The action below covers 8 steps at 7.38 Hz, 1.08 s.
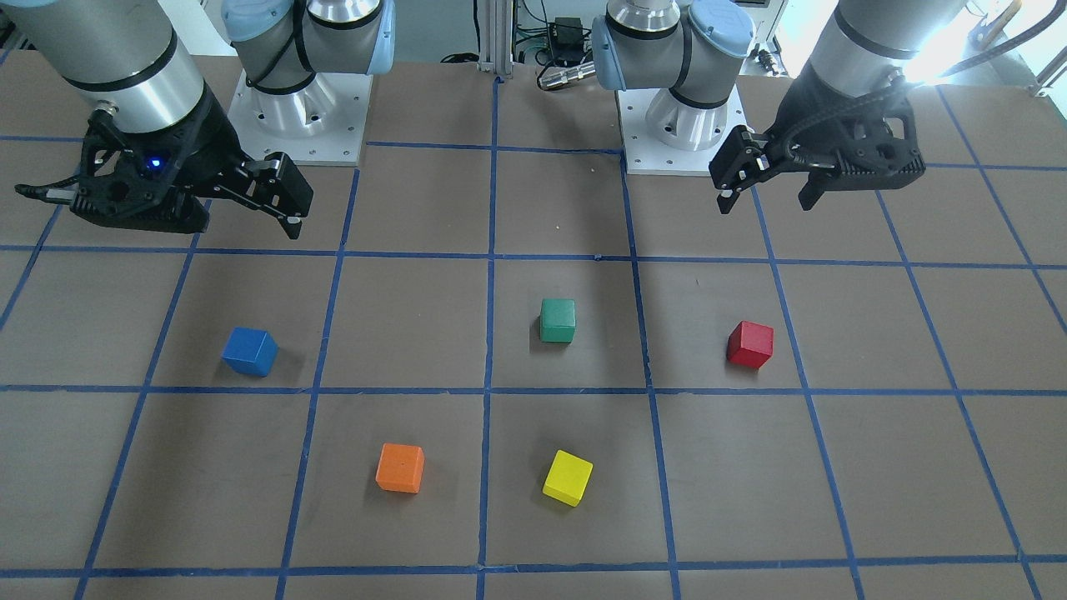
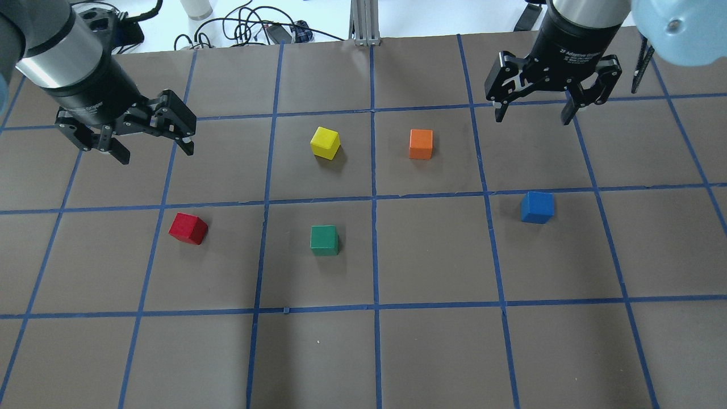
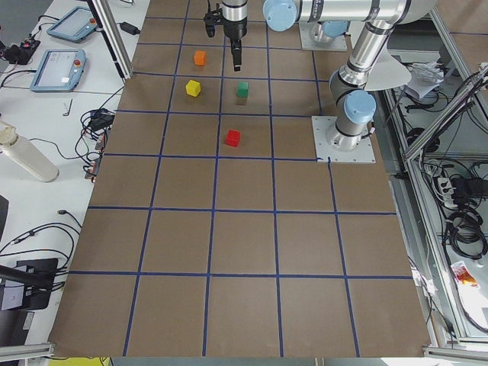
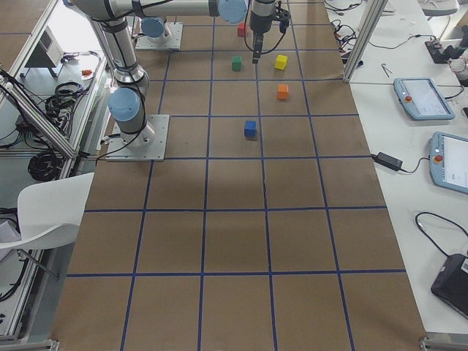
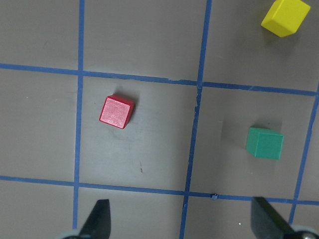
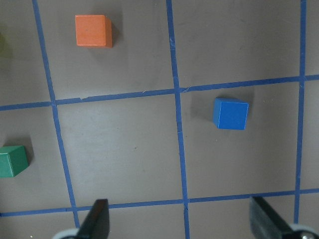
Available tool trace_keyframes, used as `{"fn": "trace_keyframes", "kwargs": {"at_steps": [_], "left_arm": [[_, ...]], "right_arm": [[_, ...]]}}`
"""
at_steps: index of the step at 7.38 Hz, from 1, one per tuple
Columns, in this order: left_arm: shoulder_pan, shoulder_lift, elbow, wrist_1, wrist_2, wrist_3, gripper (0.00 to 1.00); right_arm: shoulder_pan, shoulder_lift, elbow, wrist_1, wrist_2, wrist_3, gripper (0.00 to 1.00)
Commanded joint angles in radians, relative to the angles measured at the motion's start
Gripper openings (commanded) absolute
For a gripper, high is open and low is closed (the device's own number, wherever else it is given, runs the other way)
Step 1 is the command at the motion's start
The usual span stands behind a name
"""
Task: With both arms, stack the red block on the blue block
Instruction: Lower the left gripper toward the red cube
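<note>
judging by looks, the red block [image 2: 188,228] is deemed light, rigid, best taken across opposite faces; fingers of left gripper [image 2: 156,154] and right gripper [image 2: 533,117] are spread open.

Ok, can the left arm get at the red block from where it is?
Probably yes: the left gripper hangs open over that side, the red block sits alone in its square, and the green block is well apart.

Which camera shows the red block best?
Left wrist-mounted: the red block sits large, unobstructed, seen from above. Overhead and front-facing show it smaller; side views show it tiny; the right wrist view misses it.
</note>
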Motion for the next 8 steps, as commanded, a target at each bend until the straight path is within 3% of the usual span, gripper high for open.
{"fn": "trace_keyframes", "kwargs": {"at_steps": [1,3,4,7,8], "left_arm": [[-0.02,0.008,-0.021,0.012,0.003,-0.001,1.0],[-0.021,-0.021,-0.015,0.048,0.006,0.012,1.0],[-0.006,-0.047,-0.009,0.141,-0.005,0.026,1.0],[0.06,-0.111,-0.033,0.15,0.006,0.183,1.0],[0.104,-0.133,-0.048,0.152,0.006,0.25,0.95]], "right_arm": [[0.0,0.002,-0.001,0.004,-0.003,-0.001,1.0],[-0.002,0.0,0.001,0.006,-0.005,0.001,1.0],[-0.002,0.0,0.002,0.006,-0.005,0.001,1.0],[-0.002,0.0,0.002,0.006,-0.005,-0.001,1.0],[-0.002,0.0,0.002,-0.002,-0.002,-0.001,1.0]]}}
